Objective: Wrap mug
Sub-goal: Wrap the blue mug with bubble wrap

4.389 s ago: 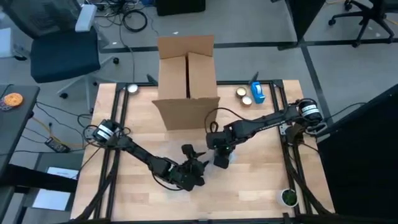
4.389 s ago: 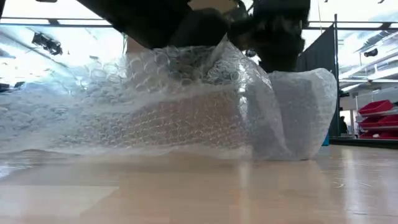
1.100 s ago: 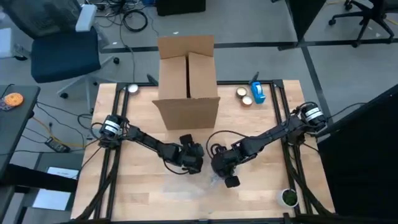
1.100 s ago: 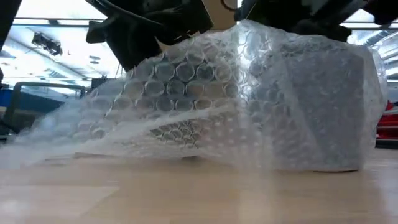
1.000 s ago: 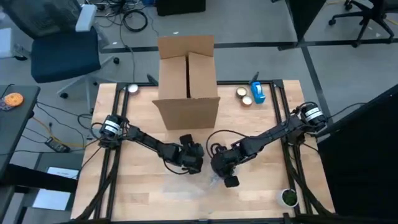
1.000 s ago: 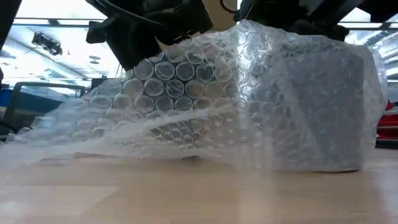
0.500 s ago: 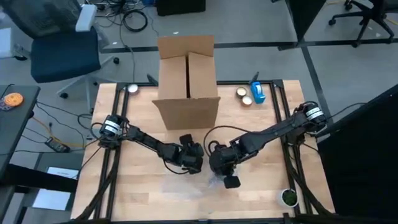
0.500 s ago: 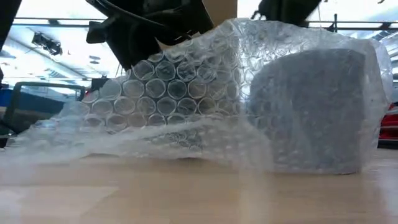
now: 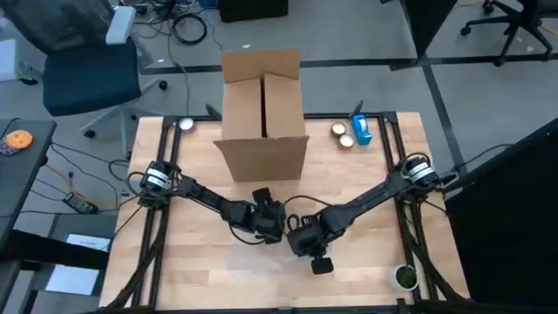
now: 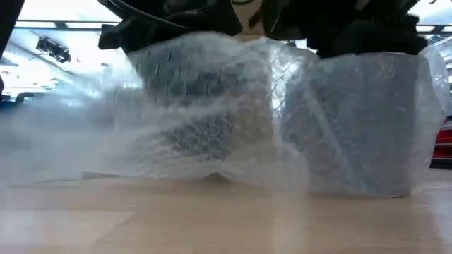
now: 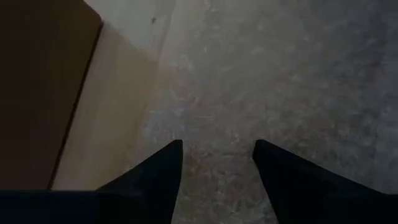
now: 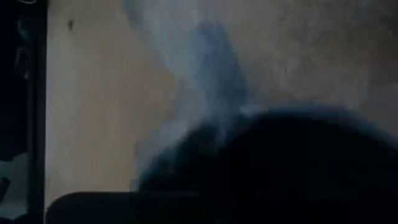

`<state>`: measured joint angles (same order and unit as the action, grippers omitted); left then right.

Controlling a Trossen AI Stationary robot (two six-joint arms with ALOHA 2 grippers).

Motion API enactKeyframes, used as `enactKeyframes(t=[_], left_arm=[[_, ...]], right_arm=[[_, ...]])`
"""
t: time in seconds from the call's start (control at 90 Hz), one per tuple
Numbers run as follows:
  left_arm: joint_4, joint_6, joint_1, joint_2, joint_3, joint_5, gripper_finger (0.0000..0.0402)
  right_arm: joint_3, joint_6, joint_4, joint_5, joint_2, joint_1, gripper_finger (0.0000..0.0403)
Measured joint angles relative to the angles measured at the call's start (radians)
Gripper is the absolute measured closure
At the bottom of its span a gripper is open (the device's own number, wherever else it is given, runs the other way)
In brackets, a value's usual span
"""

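The mug (image 10: 364,120) sits on the table (image 9: 366,183) near its middle, a grey shape under cloudy bubble wrap (image 10: 212,120). The right gripper (image 9: 307,242) is pressed down on top of it; I cannot tell its grip. The left gripper (image 11: 216,163) is just beside it, fingers spread apart over the wrap.
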<state>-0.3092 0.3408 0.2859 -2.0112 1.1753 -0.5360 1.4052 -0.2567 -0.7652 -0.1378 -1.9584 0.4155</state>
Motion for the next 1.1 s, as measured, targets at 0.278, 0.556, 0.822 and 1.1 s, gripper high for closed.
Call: enactKeyframes(t=[0.278, 0.556, 0.822, 1.1], left_arm=[[-0.003, -0.028, 0.008, 0.006, 0.005, -0.026, 0.0209], [-0.239, 0.008, 0.048, 0.074, 0.073, -0.022, 0.0209], [-0.454, 0.111, 0.149, 0.163, 0.243, -0.094, 0.0209], [-0.582, 0.394, 0.369, 0.172, 0.352, -0.058, 0.0209]], right_arm=[[-0.006, 0.052, -0.031, 0.032, 0.032, -0.009, 0.0403], [-0.007, 0.052, -0.065, 0.102, 0.169, -0.003, 0.0403], [-0.006, 0.024, 0.005, 0.122, 0.244, 0.016, 0.0403], [-0.006, 0.1, 0.051, 0.17, 0.204, 0.028, 0.0403]])
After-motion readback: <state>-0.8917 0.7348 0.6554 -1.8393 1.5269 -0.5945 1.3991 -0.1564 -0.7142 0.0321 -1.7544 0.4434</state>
